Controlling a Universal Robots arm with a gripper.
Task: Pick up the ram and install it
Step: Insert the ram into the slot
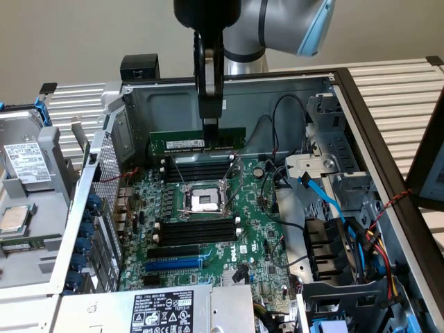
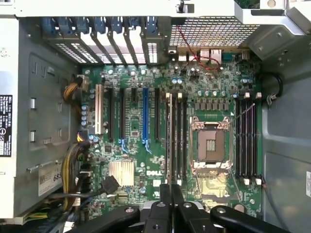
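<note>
My gripper [image 1: 210,126] hangs from above inside the open computer case, shut on the ram [image 1: 182,142]. The ram is a long green stick with a white label strip, held level and on edge, well above the motherboard [image 1: 260,236]. In the wrist view the black fingers [image 2: 165,194] pinch the ram [image 2: 169,136], seen edge-on as a thin pale line. It runs lengthwise along the black memory slots [image 2: 178,141] between the CPU socket [image 2: 210,143] and the blue expansion slot [image 2: 145,114]. A second group of black memory slots [image 2: 246,141] lies on the socket's other side.
Case walls [image 1: 291,94] surround the board. Black and blue cables [image 1: 326,201] and a drive cage crowd the exterior view's right. A row of expansion-slot covers lines the exterior view's left, and a power supply [image 1: 166,312] sits in front. Yellow and black wires [image 2: 73,165] bundle near a heatsink [image 2: 121,173].
</note>
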